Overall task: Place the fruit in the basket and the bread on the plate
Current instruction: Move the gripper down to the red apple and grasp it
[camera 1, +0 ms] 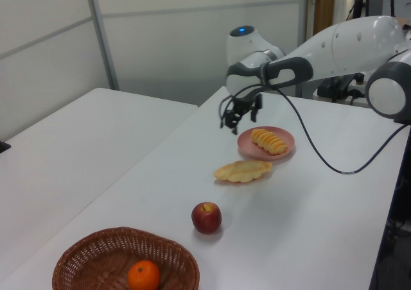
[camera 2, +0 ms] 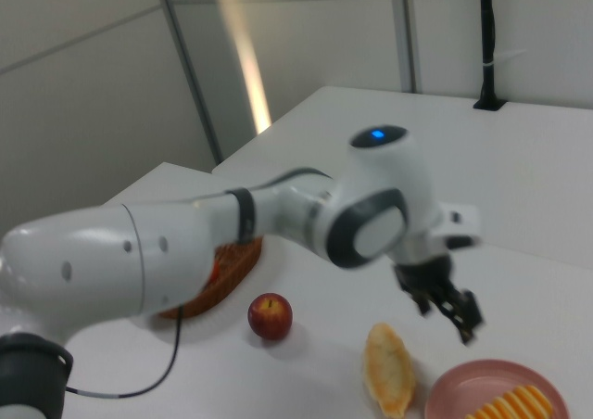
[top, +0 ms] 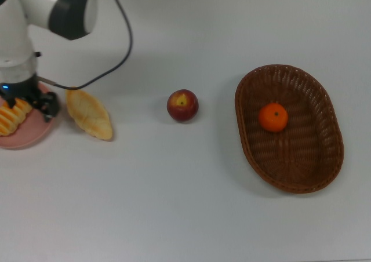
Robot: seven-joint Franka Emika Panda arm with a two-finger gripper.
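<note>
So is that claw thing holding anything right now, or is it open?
Gripper: open and empty, raised above the table beside the pink plate, where the striped roll lies.

Basket (top: 324, 108): dark brown woven wicker.
Mandarin (top: 273, 117): plain bright orange.
Apple (top: 182, 105): dark red with a yellow patch.
Flat loaf (top: 88, 113): pale golden crust.
Ridged roll (top: 13, 116): golden-orange and yellow stripes.
Plate (top: 26, 138): plain pink.
Arm (camera 1: 347, 43): white shell, dark grey joints, blue light.
Claw (camera 1: 240, 112): black.
Desk (top: 185, 204): plain white.
</note>
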